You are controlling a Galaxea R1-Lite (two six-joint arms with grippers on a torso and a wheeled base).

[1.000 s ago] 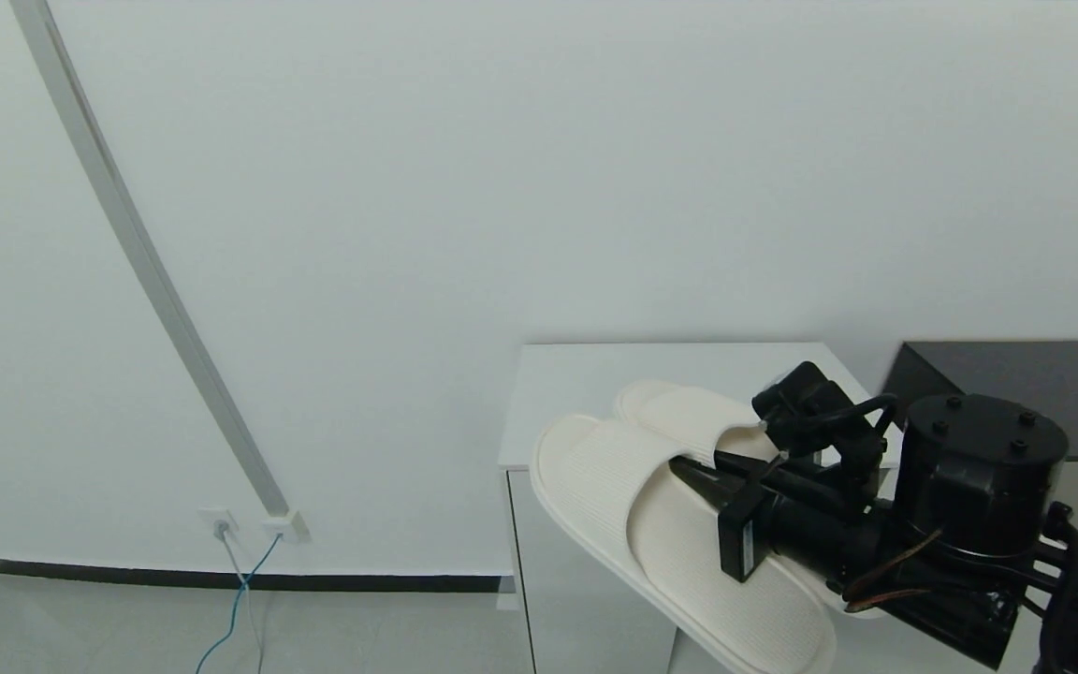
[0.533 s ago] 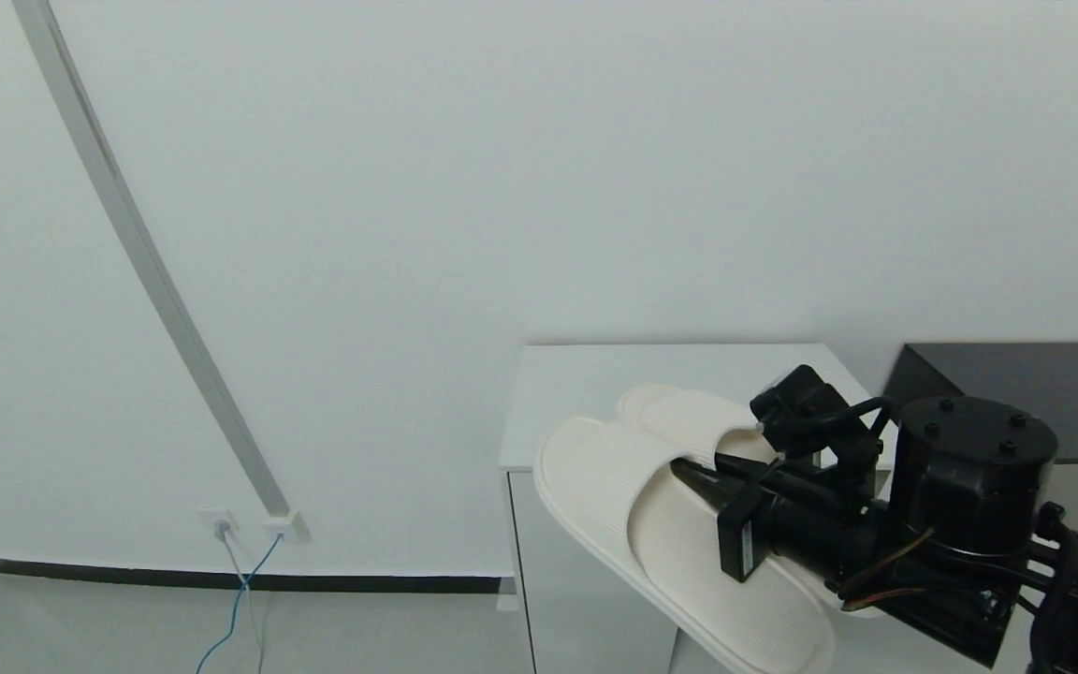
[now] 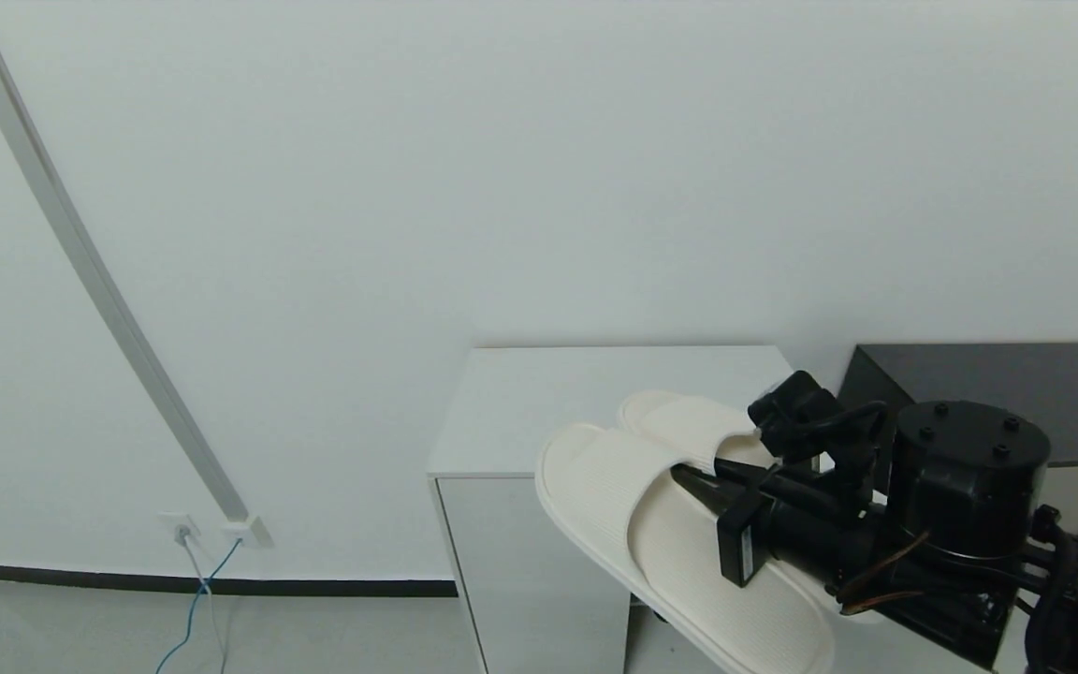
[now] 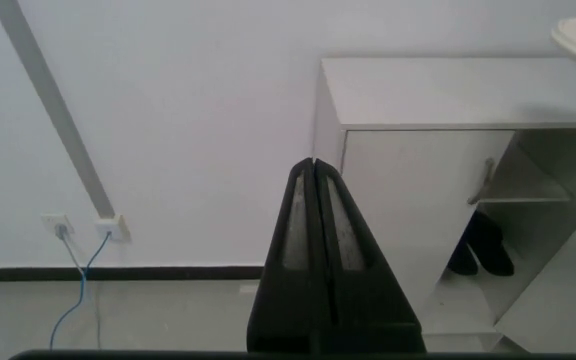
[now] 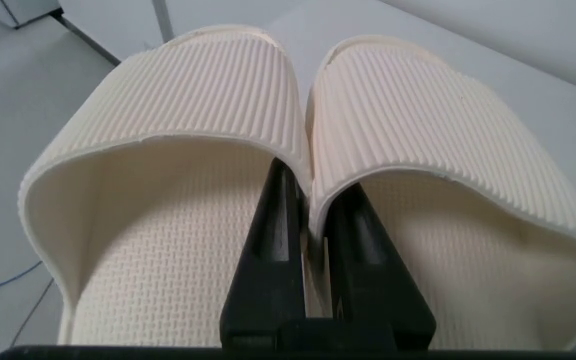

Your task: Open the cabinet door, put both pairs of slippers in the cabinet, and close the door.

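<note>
Slippers [image 3: 595,468], a white pair held side by side in the air before the white cabinet [image 3: 558,393], slant lengthwise with toes toward the wall. The right gripper [image 5: 306,190] is clamped on their adjoining straps. The left gripper [image 4: 314,180] is closed and empty.

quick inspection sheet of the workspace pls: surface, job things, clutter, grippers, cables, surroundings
surface: white cabinet top, flat, set against the wall.
job's things: pair of white slippers held side by side in front of the cabinet top; cabinet open on one side, with a shelf showing inside.
clutter: dark shoes low inside the cabinet.
grippers: right gripper shut on the slippers' inner strap edges; left gripper shut, holding nothing, facing the cabinet.
cables: blue and white cables hang from wall sockets to the floor.
surroundings: white wall, grey trunking strip, dark skirting, dark-topped unit beside the cabinet.
</note>
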